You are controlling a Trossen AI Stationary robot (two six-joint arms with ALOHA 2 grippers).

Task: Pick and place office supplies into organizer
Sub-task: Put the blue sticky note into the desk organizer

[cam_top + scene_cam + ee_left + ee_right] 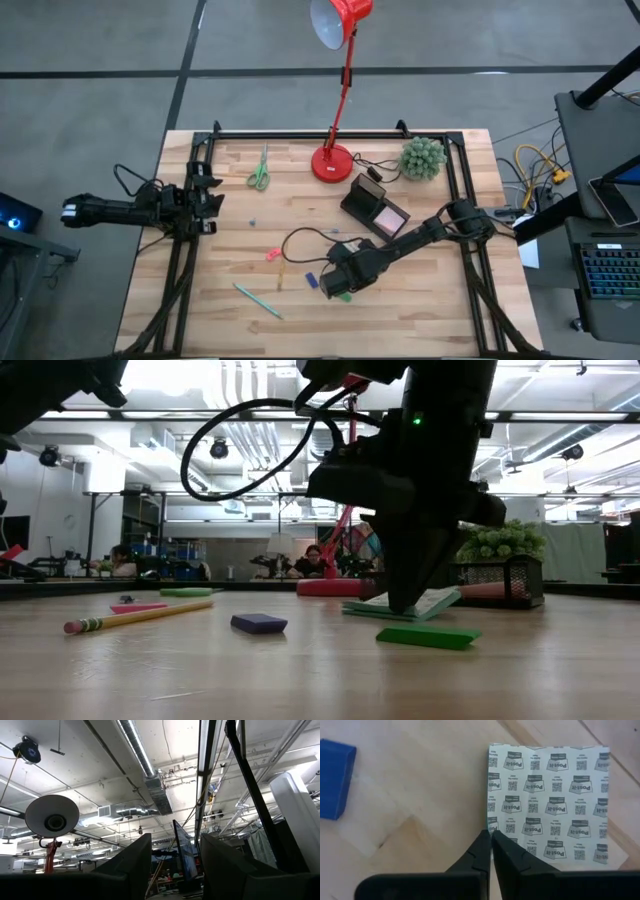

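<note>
My right gripper [491, 836] is shut, pointing down at the pale patterned block [550, 800], which lies flat on the table; in the low view the gripper [403, 605] stands on it. Near it lie the blue piece [335, 777], the green piece [428, 635], the pink piece [272, 255], the yellow pencil [130, 617] and the teal pen [257, 299]. The green-handled scissors [260, 172] lie at the far side. The black organizer [360, 195] holds a pink pad [390, 216]. My left gripper [175, 865] is open at the table's left edge, pointing upward. My right gripper comes from above, pointing straight down, and its shut fingertips [500, 845] meet the block's edge [490, 822] close to one corner. The block stays flat on the wood. The tips rest on the edge and nothing shows between the fingers.
The red lamp's base [332, 163] and the green plant [422, 158] stand at the far side beside the organizer. A black cable [300, 235] loops over the table middle. A dark frame [185, 260] runs along both sides. Bare wood lies at the near left.
</note>
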